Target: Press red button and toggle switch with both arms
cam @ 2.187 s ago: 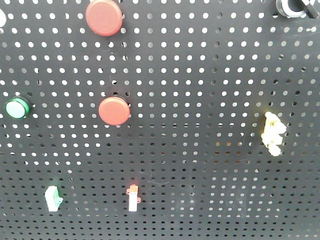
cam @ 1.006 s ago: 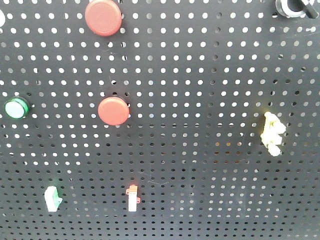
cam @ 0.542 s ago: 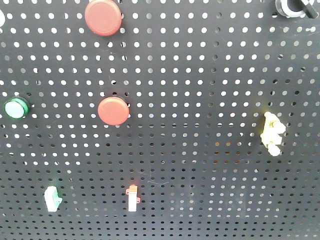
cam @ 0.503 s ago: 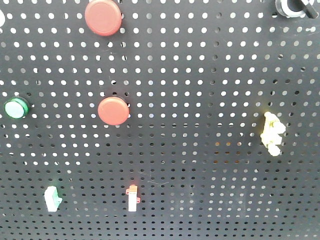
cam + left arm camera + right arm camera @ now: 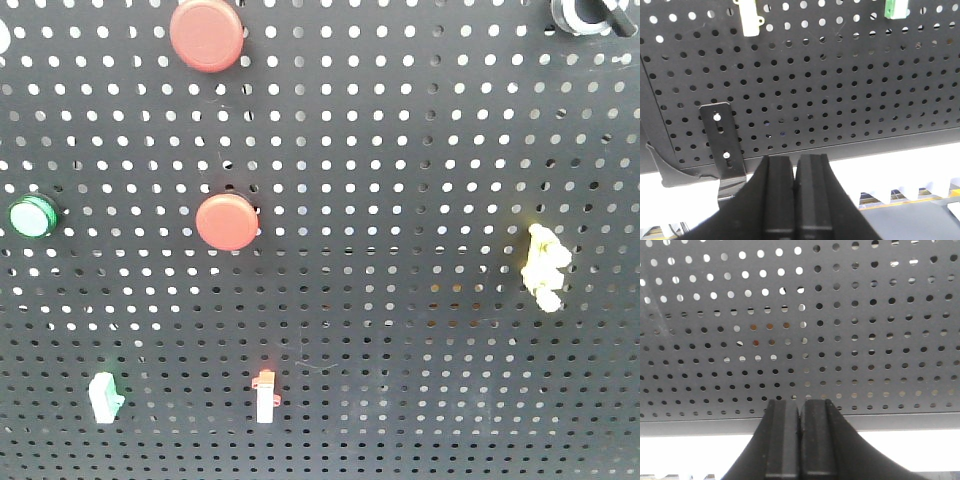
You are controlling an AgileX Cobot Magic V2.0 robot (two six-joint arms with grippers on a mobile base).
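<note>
Your left gripper [image 5: 795, 172] and right gripper [image 5: 801, 412] were both closed, empty, aimed at the pegboard [image 5: 400, 120] lower edge. Red button [image 5: 228, 221] sat at 9 o'clock of centre; toggle switch [image 5: 265, 394] at 6 o'clock from it.

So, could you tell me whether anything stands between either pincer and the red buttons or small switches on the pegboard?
Nothing visible does. Both pincers, left and right, sit shut below the pegboard. The red buttons and the switches show uncovered in the front view, with only bare perforated panel around them.
</note>
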